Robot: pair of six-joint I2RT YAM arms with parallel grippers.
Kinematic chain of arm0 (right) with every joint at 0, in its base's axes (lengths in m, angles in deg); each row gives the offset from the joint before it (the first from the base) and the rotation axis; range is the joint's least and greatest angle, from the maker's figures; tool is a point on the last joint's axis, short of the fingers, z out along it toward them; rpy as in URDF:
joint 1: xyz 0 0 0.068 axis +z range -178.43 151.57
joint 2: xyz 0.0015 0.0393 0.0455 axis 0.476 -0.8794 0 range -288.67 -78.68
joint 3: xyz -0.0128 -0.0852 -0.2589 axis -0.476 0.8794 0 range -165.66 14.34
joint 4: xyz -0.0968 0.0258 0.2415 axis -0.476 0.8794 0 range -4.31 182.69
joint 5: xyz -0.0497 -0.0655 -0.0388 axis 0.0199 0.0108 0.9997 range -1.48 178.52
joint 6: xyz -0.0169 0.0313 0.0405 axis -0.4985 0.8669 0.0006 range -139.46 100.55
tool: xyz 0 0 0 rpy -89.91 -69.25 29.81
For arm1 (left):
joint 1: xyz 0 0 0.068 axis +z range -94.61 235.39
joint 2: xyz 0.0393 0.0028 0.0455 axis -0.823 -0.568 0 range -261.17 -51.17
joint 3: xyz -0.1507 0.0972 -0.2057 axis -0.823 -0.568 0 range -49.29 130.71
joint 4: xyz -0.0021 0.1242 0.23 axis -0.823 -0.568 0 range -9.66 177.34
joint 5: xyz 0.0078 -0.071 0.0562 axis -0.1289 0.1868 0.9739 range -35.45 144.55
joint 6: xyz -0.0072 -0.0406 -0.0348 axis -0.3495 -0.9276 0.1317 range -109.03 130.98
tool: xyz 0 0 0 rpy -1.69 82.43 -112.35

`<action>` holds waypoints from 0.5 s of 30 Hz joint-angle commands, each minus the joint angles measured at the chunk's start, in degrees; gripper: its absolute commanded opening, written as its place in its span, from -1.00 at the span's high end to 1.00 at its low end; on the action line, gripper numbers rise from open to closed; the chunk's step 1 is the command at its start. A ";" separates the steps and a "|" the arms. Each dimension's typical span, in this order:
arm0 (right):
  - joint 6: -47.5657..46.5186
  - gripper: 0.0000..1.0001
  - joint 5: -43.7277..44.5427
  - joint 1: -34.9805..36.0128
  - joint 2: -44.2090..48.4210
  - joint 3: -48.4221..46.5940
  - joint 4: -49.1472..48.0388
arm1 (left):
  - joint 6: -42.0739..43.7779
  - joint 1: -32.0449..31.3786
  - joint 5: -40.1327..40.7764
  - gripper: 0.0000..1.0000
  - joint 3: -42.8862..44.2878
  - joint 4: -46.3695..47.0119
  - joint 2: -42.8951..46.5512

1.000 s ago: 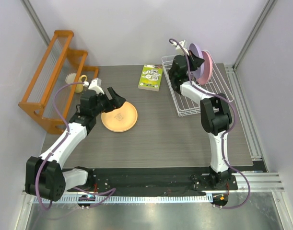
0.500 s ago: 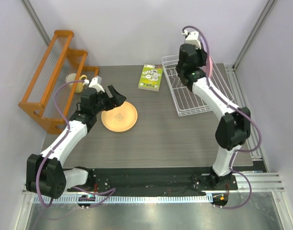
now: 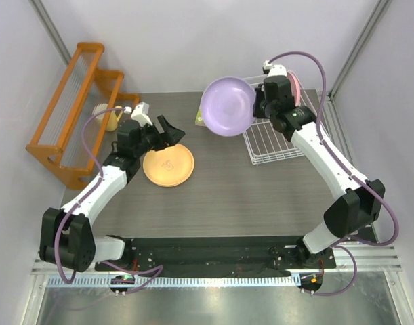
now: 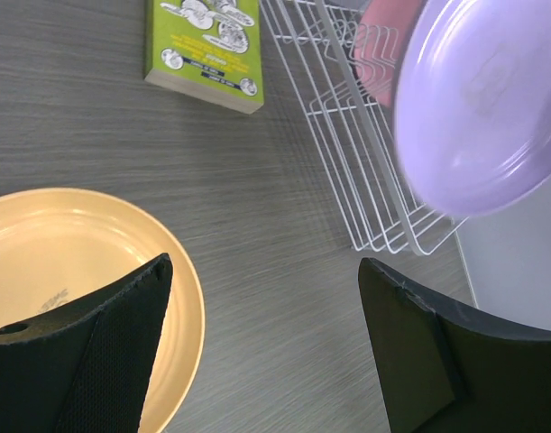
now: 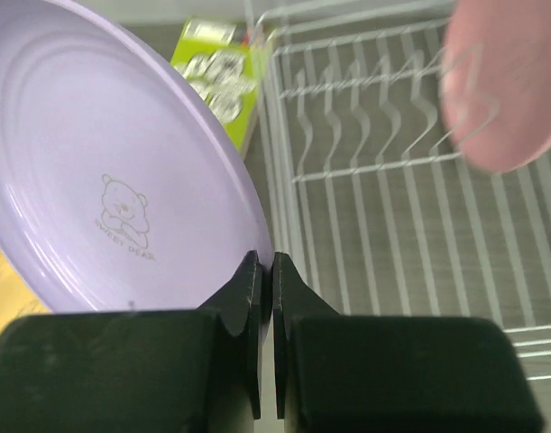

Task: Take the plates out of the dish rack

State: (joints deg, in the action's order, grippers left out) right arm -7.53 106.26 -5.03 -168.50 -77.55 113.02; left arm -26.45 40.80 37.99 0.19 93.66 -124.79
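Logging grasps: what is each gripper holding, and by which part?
The right gripper pinches the lilac plate by its rim. The left gripper is open, holding nothing.

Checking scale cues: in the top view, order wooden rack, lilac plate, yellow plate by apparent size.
1. wooden rack
2. lilac plate and yellow plate, about alike; the lilac is held nearer the camera.

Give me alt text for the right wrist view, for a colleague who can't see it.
The right gripper is clamped on the rim of a lilac plate, which fills the left of the view, showing a small bear print. Behind it are the white wire dish rack, a blurred pink plate at upper right, and a green booklet.
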 commanded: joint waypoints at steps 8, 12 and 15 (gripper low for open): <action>13.30 0.93 -19.75 1.04 6.50 11.47 -3.33 | -1.94 -5.00 -0.32 -0.69 -1.22 12.12 -2.13; 14.79 0.93 -21.51 1.39 7.03 13.41 -4.74 | -2.38 -6.06 0.29 -0.69 -1.22 12.39 -3.27; 16.37 0.93 -23.36 1.56 7.64 14.55 -6.06 | -2.30 -6.50 1.00 -0.68 -1.75 12.48 -3.80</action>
State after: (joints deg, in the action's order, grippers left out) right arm 4.97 87.18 -3.98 -164.82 -63.30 112.87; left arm -28.09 34.85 37.66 -0.91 102.43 -127.77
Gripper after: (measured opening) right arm 0.067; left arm 0.845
